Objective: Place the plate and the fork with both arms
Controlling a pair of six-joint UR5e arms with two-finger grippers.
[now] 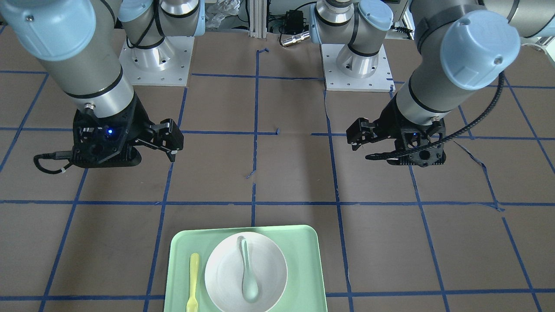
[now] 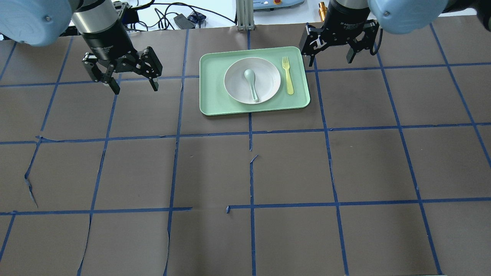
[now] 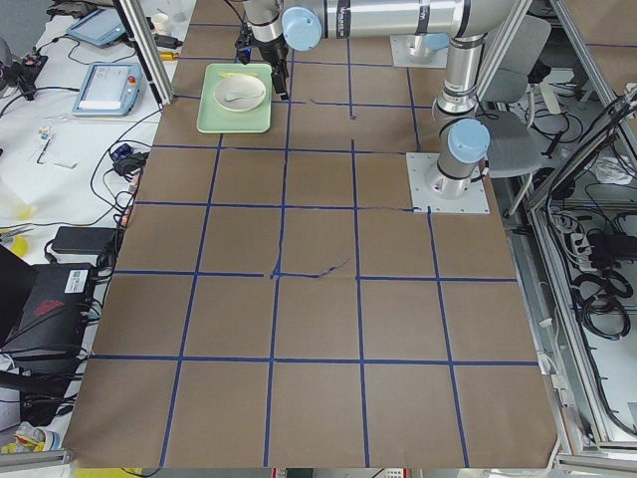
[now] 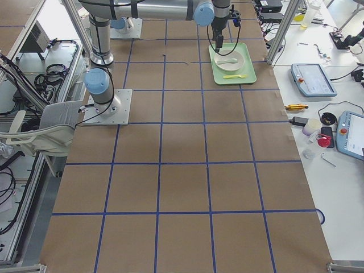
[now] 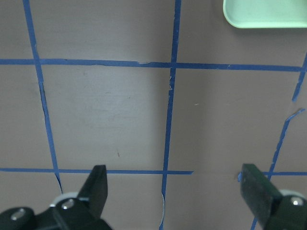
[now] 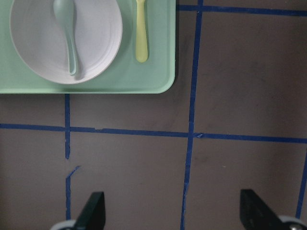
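The off-white plate [image 2: 238,80] sits in the middle of a light-green tray [image 2: 215,99] at the table's far centre. The pale-yellow fork [image 2: 287,76] lies on the tray to the plate's right, tines pointing away from me. My left gripper [image 2: 135,90] is open and empty, hovering over bare table left of the tray. My right gripper [image 2: 330,61] is open and empty, hovering by the tray's far right corner. The right wrist view shows the plate [image 6: 96,38] and the fork [image 6: 140,28] ahead of the open fingers. The left wrist view shows only a tray corner [image 5: 268,14].
A pale grey-green spoon [image 2: 252,82] lies in the plate, bowl end away from me. The table is brown with a blue tape grid [image 2: 251,132]. Cables and devices lie beyond the far edge [image 2: 184,19].
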